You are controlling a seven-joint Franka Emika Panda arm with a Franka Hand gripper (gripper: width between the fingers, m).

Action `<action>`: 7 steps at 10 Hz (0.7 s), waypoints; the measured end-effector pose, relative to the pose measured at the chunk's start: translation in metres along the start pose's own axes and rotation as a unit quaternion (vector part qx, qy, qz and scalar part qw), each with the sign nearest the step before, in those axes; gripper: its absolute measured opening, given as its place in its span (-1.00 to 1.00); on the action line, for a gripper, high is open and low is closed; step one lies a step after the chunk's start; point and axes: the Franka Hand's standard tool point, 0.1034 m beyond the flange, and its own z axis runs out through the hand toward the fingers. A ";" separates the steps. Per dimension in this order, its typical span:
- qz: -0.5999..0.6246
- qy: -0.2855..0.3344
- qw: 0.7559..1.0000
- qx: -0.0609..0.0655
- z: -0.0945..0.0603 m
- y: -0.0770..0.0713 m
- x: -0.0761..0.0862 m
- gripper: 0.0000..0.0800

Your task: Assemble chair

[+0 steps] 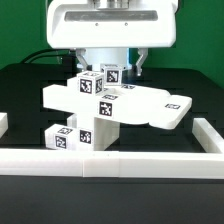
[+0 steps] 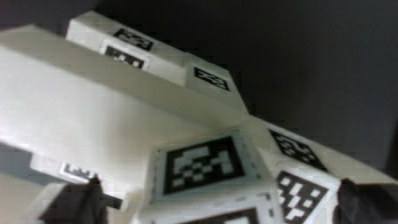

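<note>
The chair sits on the dark table, near the middle, just behind the long white rail that runs along the front. It is made of white blocky parts with small black-and-white tags on them. A flat slab sticks out toward the exterior view's right, and its far end almost reaches the white rail on that side. A thick post stands under the slab and goes down to the table. A small block lies low beside the post, on the exterior view's left. The robot arm hangs right behind and above the chair, so the gripper is partly hidden by the top blocks. The gripper's fingers are wide apart and a small tagged block on top of the chair is between them. In the wrist view the chair fills nearly the whole picture, very close and a bit blurry, with a big tag facing the camera. Two dark fingertips show at the edges, beside the white part.
</note>
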 end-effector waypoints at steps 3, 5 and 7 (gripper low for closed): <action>0.007 0.000 1.000 0.001 0.000 0.000 0.000 -0.04; 0.015 0.000 1.000 0.000 0.000 0.000 0.000 -0.29; 0.068 0.000 0.998 0.001 0.000 0.000 0.000 -0.29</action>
